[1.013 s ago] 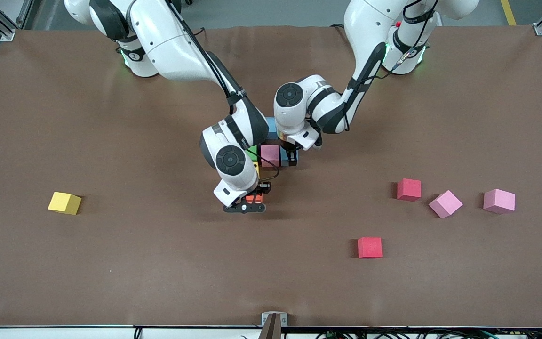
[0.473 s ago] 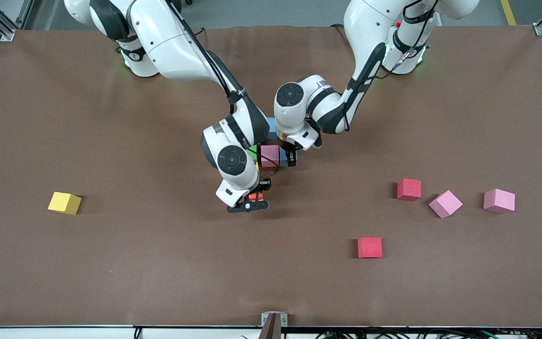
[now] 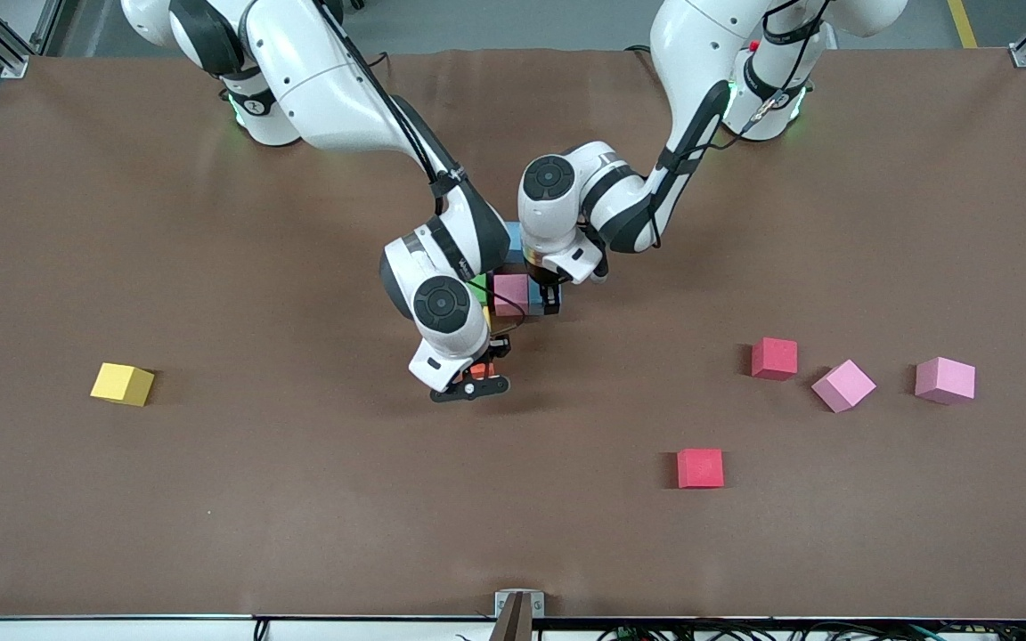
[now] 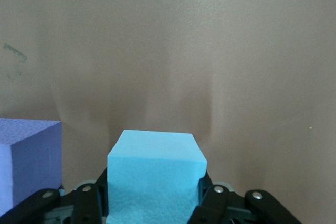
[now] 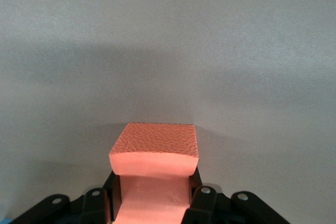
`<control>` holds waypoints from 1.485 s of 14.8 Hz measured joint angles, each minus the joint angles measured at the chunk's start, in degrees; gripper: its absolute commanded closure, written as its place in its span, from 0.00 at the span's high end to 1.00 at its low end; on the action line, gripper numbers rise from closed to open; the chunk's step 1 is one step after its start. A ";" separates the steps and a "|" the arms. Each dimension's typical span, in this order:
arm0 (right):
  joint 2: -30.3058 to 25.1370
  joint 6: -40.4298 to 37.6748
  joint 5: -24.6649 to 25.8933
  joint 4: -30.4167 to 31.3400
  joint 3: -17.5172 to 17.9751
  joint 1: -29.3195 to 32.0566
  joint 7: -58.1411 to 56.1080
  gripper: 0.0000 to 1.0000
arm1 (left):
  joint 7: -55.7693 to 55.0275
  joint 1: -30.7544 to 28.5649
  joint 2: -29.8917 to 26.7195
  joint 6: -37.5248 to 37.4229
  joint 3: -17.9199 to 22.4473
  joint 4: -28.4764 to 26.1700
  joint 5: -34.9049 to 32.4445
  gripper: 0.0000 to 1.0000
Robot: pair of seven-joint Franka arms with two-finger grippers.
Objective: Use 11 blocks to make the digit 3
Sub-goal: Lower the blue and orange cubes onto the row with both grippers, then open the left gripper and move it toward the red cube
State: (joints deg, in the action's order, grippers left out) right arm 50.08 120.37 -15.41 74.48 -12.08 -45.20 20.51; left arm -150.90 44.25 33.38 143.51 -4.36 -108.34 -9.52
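The brown desk (image 3: 210, 499) fills nearly the whole front view, and both arms reach down from the top of the frame to its middle, where the digit 3 (image 3: 513, 289) is being built, because that is where each new cube must join the others. The figure is only partly visible under the arms: a bright pink block (image 3: 510, 294), a green one (image 3: 477, 287) and bits of blue show at the centre of the frame. The right end effector (image 3: 476, 381), just below the cluster in the frame, is clenched on an orange block (image 5: 155, 153), squeezing it so its sides bulge, probably to set it as the figure's nearest bar. The left end effector (image 3: 551, 298), at the cluster's edge, grips a light blue block (image 4: 156, 174) with a purple block (image 4: 26, 163) just beside it, apparently pressing it into line. Loose cubes wait where they can be fetched: a yellow block (image 3: 122, 384) at centre left, two red blocks (image 3: 774, 358) at lower right, and two paler pink cubes (image 3: 843, 385) near them, likely spares.
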 measured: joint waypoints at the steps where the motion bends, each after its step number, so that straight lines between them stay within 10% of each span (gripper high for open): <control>1: 0.00 -0.05 0.02 0.00 0.00 0.00 -0.01 0.20 | 0.00 0.02 0.01 0.02 0.00 0.00 0.00 0.14; 3: 0.00 -0.10 0.04 -0.01 0.00 0.00 -0.02 0.20 | 0.00 0.14 0.01 0.04 0.00 0.00 0.00 0.28; 6: -0.01 -0.33 0.08 0.00 0.01 0.00 -0.02 0.20 | 0.00 0.23 0.01 0.05 0.00 0.00 0.00 0.99; 22: -0.11 -1.64 0.31 0.00 0.05 -0.10 -0.02 0.22 | 6.03 -1.40 -11.27 -14.09 0.25 0.35 -0.01 1.00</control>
State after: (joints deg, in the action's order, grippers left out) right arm 49.98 118.73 -15.10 74.48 -12.03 -45.30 20.49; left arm -144.87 42.85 22.11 129.41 -4.12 -107.99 -9.52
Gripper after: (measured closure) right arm 0.480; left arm 0.000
